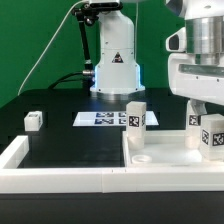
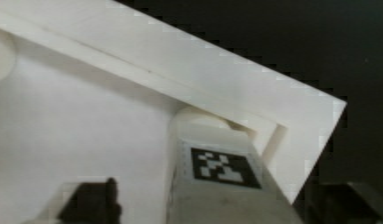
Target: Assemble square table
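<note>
The white square table top (image 1: pixel 172 152) lies at the exterior view's right, tray-like with a raised rim. Three tagged white legs stand upright on it: one at the left (image 1: pixel 136 117), one further back (image 1: pixel 196 122) and one at the near right (image 1: pixel 212 136). My gripper (image 1: pixel 205 106) hangs just above the right-hand legs. In the wrist view a tagged leg (image 2: pixel 220 168) stands in a corner of the top (image 2: pixel 99 110). My gripper (image 2: pixel 220 205) straddles this leg. Its dark fingers (image 2: pixel 92 203) stand apart from the leg on both sides, so it is open.
One more small tagged leg (image 1: pixel 34 121) lies on the black table at the exterior view's left. The marker board (image 1: pixel 102 119) lies flat in front of the robot base (image 1: pixel 113 70). The long white border wall (image 1: pixel 70 178) runs along the front and left.
</note>
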Robot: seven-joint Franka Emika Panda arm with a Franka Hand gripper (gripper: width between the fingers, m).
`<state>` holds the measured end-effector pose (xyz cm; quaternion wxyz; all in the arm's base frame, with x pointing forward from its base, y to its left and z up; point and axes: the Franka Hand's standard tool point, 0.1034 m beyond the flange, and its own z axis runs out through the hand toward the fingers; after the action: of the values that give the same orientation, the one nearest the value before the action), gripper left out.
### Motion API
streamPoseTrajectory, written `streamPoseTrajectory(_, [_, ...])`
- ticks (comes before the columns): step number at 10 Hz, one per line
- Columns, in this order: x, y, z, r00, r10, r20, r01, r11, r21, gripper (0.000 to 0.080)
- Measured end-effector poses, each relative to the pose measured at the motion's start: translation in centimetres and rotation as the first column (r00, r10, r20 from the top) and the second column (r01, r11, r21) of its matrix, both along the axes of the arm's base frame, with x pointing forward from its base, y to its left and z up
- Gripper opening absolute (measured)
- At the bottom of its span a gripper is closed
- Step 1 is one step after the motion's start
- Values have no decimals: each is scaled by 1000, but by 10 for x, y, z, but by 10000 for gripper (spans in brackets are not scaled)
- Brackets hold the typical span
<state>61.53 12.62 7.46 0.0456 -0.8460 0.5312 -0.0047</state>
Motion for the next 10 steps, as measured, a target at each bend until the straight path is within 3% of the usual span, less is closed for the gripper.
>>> streamPoseTrajectory(4, [2, -1, -1, 909, 415, 36, -414, 910, -38, 647])
streamPoseTrajectory(6, [2, -2, 2, 783, 621, 25, -620, 783, -51, 649])
streamPoseTrajectory(9, [4, -6, 4, 573, 820, 10, -817, 572, -69, 649])
streamPoseTrajectory(10, [5, -6, 4, 538, 843, 10, -840, 538, -72, 649])
